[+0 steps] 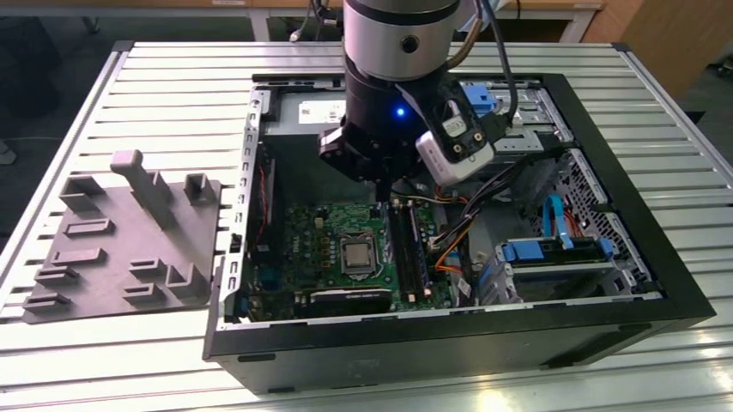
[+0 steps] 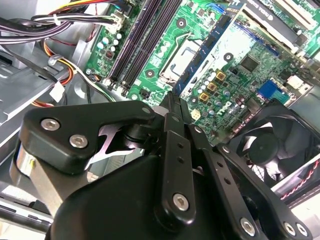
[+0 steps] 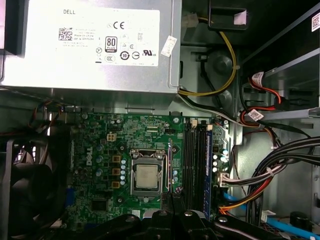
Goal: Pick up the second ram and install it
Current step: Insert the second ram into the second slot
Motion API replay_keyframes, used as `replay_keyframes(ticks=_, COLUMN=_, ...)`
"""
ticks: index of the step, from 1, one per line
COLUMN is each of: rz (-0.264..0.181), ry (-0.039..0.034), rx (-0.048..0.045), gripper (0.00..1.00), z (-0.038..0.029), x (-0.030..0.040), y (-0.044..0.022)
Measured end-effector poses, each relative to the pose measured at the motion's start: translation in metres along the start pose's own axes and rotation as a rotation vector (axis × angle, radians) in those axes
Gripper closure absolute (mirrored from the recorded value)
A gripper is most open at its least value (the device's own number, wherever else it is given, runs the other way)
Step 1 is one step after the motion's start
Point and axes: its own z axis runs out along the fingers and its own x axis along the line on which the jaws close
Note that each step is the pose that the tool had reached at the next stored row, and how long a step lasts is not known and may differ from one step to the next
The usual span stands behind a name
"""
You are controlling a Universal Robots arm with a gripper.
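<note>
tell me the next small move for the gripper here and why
Probably a small sideways shift toward the black memory slots. The gripper seems shut on the second ram, which hangs edge-on by the processor socket, beside the slots rather than above one.

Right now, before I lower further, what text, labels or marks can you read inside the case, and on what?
I place print without quoting it.
Power supply label: bold heading word, certification marks, square code; fine lines too small.
Motherboard: white word printed near the fan; the rest too small.
Cable tags: too small.
</note>
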Motion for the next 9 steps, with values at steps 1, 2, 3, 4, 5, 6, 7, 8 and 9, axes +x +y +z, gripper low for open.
replay_keyframes(ticks=1, rz=0.0, ry=0.0, rx=-0.0001, gripper=0.88, z=0.0004, x=-0.0001, y=0.0)
replay_keyframes(ticks=2, rz=0.0, ry=0.0, rx=0.0, gripper=0.88, z=0.0007, x=-0.0004, y=0.0)
replay_keyframes(ticks=3, rz=0.0, ry=0.0, rx=0.0001, gripper=0.88, z=0.001, x=-0.0008, y=0.0)
replay_keyframes(ticks=4, rz=0.0, ry=0.0, rx=0.0, gripper=0.88, z=0.0013, x=-0.0012, y=-0.0001)
replay_keyframes(ticks=5, rz=0.0, ry=0.0, rx=0.0, gripper=0.88, z=0.0015, x=-0.0016, y=-0.0001)
replay_keyframes(ticks=6, rz=0.0, ry=0.0, rx=0.0, gripper=0.88, z=0.0018, x=-0.0021, y=-0.0001)
replay_keyframes(ticks=7, rz=0.0, ry=0.0, rx=0.0, gripper=0.88, z=0.0021, x=-0.0025, y=-0.0001)
replay_keyframes(ticks=8, rz=0.0, ry=0.0, rx=0.0, gripper=0.88, z=0.0024, x=-0.0029, y=-0.0001)
replay_keyframes(ticks=9, rz=0.0, ry=0.0, rx=0.0, gripper=0.88, z=0.0026, x=-0.0034, y=-0.0002)
